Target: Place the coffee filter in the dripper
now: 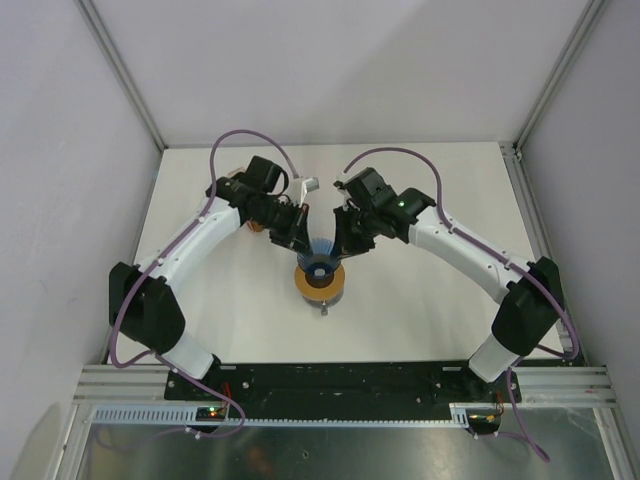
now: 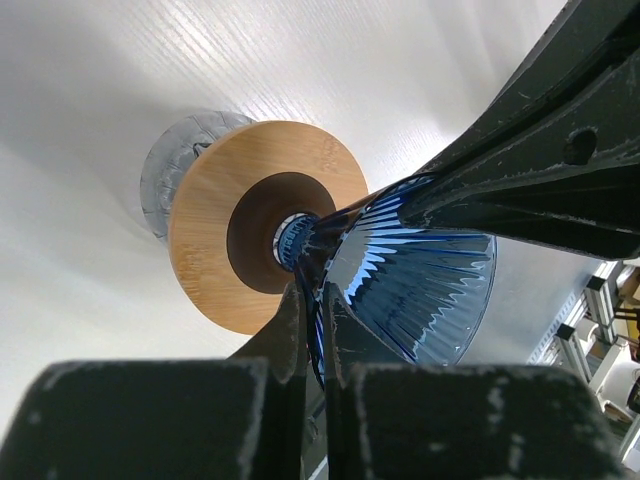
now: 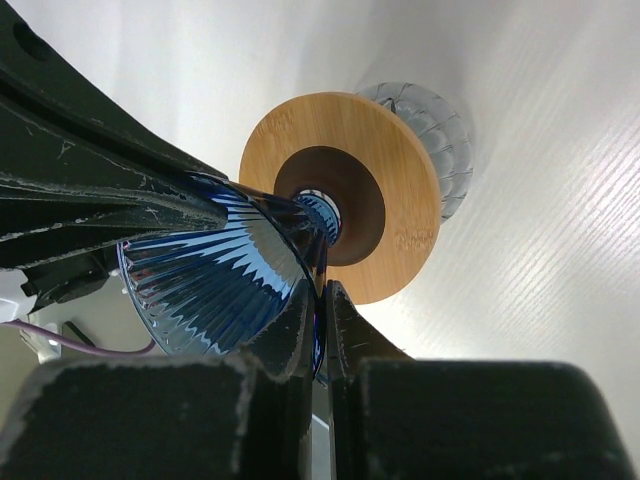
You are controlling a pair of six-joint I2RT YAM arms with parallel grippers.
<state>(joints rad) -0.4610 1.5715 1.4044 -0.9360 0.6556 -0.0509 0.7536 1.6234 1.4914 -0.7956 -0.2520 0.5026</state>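
The dripper (image 1: 320, 262) is a blue ribbed cone over a flat orange-brown collar (image 1: 320, 284), at the middle of the white table. My left gripper (image 1: 298, 243) is shut on the cone's left wall. My right gripper (image 1: 345, 243) is shut on its right wall. In the left wrist view my left gripper (image 2: 315, 292) pinches the thin blue wall of the dripper (image 2: 420, 290), at its rim. In the right wrist view my right gripper (image 3: 322, 292) pinches the dripper (image 3: 210, 280) the same way. The coffee filter is not in view.
A small orange-brown bit (image 1: 256, 226) shows under my left arm. The table (image 1: 430, 180) is walled by pale panels and metal posts at the back and sides. The arms' bases and a rail (image 1: 340, 385) line the near edge.
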